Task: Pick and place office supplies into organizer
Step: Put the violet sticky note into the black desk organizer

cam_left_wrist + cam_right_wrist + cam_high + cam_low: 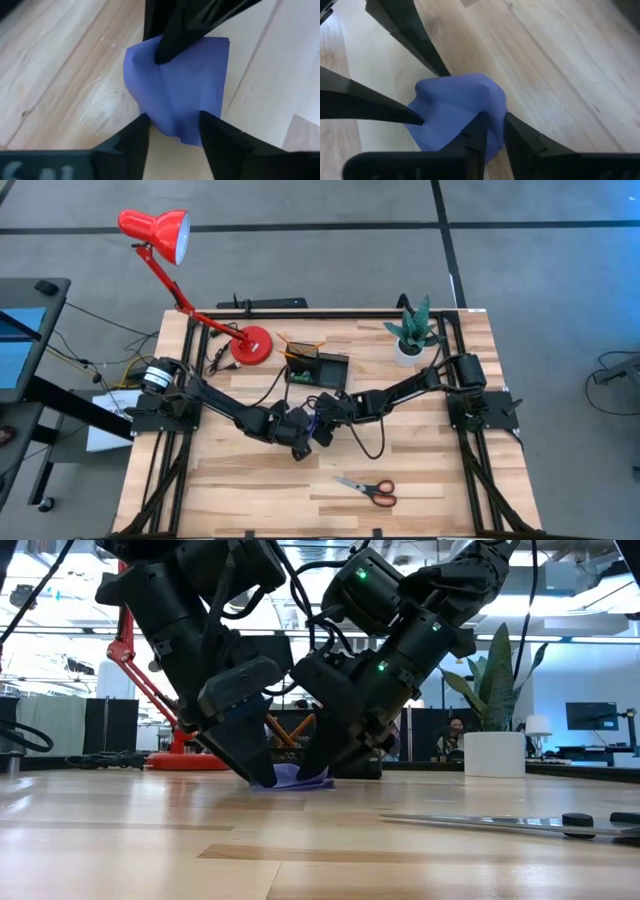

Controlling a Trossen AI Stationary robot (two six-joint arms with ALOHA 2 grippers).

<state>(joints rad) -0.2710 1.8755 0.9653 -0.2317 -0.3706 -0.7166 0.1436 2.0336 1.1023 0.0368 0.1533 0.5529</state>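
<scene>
Arms hide the purple notepad [318, 417] from above.
</scene>
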